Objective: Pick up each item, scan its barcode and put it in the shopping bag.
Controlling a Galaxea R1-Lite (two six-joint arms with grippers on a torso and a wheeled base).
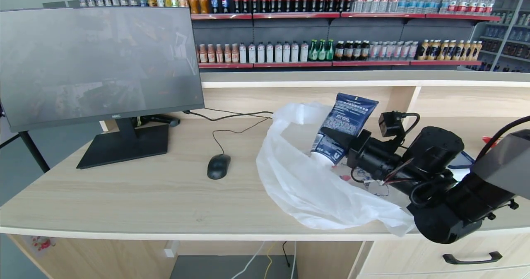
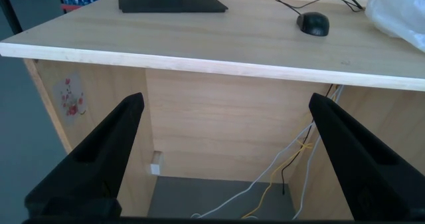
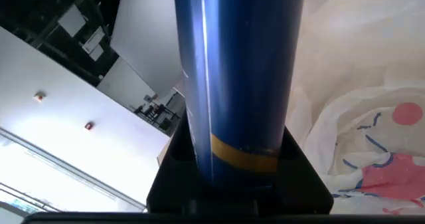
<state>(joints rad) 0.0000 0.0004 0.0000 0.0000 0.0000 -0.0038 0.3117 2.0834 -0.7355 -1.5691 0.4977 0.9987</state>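
**A:** What is the right pincer (image 1: 331, 137) doing?

**B:** It is clenched on the blue tube (image 1: 347, 121) near the cap end. The tube is tilted with its cap down and held just over the white shopping bag (image 1: 306, 188), which lies crumpled on the desk (image 1: 145, 192).

**A:** And the left pincer (image 2: 224, 154)?

**B:** Released, jaws wide, grasping nothing, held in front of the desk's front edge.

**A:** Which step?

**B:** Bagging, I'd judge. The next move calls for steering the cap into the bag's mouth beside the tube, then letting go. The limp film could fold shut.

**A:** Anything inside?

**B:** Pink and blue shapes show through the film. I can't tell whether they are print or goods.
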